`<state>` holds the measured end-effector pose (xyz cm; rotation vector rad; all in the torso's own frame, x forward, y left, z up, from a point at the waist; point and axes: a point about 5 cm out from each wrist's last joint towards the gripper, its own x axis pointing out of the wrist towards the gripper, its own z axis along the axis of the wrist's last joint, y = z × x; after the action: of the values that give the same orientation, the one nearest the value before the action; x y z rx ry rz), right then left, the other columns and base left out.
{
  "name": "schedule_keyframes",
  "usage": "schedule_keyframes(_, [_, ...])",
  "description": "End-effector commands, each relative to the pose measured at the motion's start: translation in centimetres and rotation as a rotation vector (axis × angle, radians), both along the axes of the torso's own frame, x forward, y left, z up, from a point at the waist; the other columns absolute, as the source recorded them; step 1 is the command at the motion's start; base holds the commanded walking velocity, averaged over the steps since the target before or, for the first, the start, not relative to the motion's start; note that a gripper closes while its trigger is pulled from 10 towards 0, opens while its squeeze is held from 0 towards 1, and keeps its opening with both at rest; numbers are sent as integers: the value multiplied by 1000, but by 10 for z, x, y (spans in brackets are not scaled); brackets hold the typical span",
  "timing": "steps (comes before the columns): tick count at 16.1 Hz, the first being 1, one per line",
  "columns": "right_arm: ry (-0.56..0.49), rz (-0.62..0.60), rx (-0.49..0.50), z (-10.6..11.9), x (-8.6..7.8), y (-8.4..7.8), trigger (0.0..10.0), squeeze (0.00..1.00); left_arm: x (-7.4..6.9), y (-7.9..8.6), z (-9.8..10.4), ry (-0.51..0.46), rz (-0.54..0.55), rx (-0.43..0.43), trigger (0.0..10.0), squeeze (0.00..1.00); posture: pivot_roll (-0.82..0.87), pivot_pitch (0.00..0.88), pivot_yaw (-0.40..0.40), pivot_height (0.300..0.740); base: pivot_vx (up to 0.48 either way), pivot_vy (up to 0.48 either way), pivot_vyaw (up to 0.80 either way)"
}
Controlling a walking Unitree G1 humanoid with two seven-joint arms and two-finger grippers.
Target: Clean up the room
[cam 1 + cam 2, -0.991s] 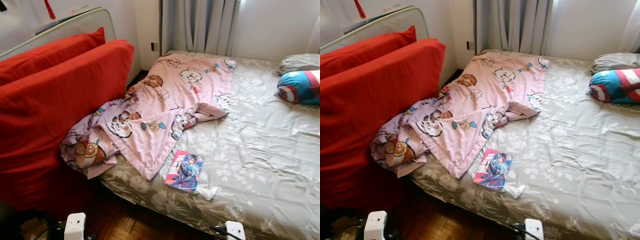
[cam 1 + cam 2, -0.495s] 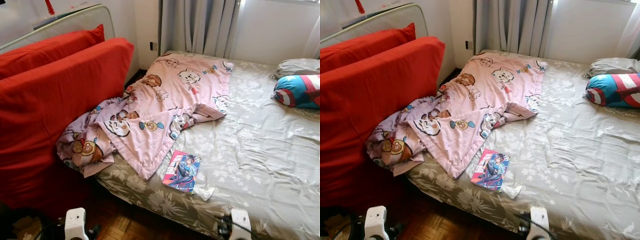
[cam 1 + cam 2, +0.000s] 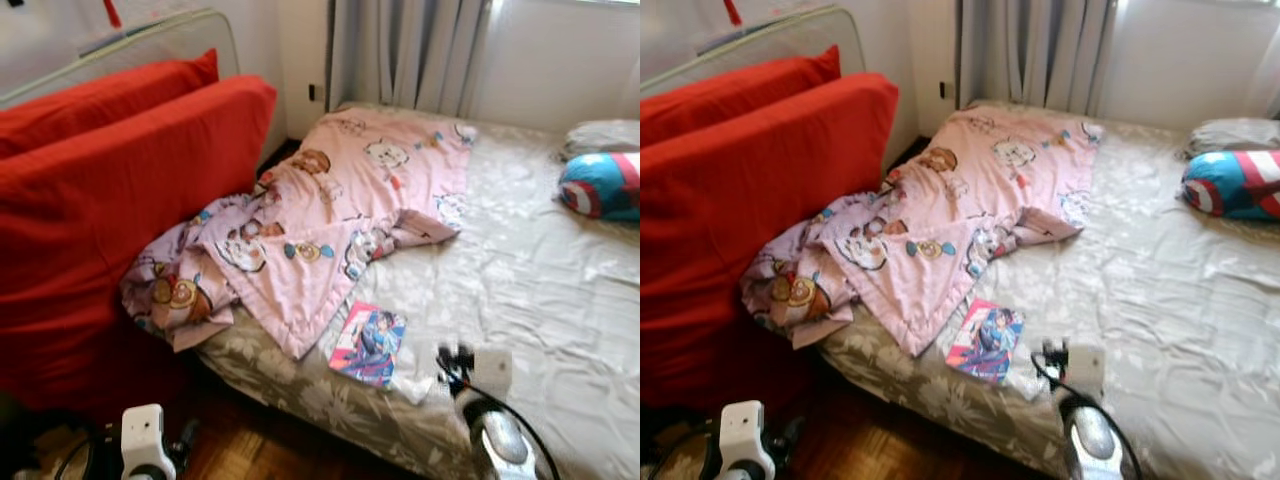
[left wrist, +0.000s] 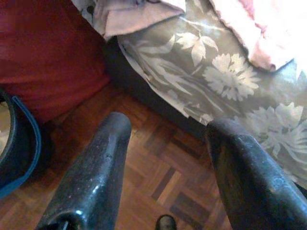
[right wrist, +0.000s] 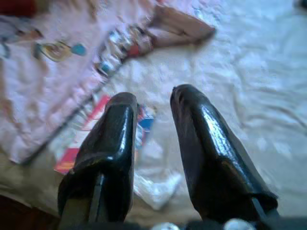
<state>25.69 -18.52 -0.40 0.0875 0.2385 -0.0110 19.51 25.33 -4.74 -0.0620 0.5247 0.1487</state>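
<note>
Right gripper [image 5: 153, 103] hovers over the near edge of the bed [image 3: 560, 300], fingers released with a narrow gap, grasping nothing. Just left of its fingers: comic book [image 3: 368, 345] lying flat on the floral sheet near the bed's near edge, and a crumpled white wrapper [image 3: 412, 386] just right of the book, apparently touching its corner. Pink cartoon blanket [image 3: 330, 220] is bunched across the left half of the bed, one end spilling off the left side against the red cushions [image 3: 110, 210]. Blue-red pillow [image 3: 602, 185] sits far right. Left gripper [image 4: 165, 167] hangs low over the parquet floor [image 4: 158, 167] by the bed's corner, fingers spread, empty. Eye views slightly blurred.
</note>
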Motion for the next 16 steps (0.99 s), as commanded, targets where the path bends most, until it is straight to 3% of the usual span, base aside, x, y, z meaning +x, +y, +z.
schedule_keyframes(1, [-2,0,-2,-3,-7,0,10000,0,21,-5,21,-136,-75,193,10000,0,-33,0,-14,740,0,0,0])
schedule_keyframes(2, [-19,0,-11,-2,-11,1,10000,0,58,-40,65,-429,-118,200,10000,0,-30,0,-14,740,0,0,0])
schedule_keyframes(3, [-31,-2,-14,-1,-13,1,10000,0,60,-44,70,-468,-89,87,10000,0,-27,0,-14,740,0,0,0])
schedule_keyframes(6, [-28,-12,-11,-4,-18,4,10000,0,59,-45,82,-544,-135,75,10000,0,-22,0,-6,740,0,0,0])
schedule_keyframes(11, [-75,-13,-29,6,-21,3,10000,0,54,-47,82,-491,-176,94,10000,0,-29,0,0,740,0,0,0])
schedule_keyframes(14, [-64,-24,-48,8,-17,-2,10000,0,44,-50,96,-512,-175,126,10000,0,-21,0,-9,740,0,0,0])
schedule_keyframes(16, [-59,-25,-54,10,-15,-1,10000,0,45,-51,99,-512,-173,128,10000,0,-24,0,-11,740,0,0,0])
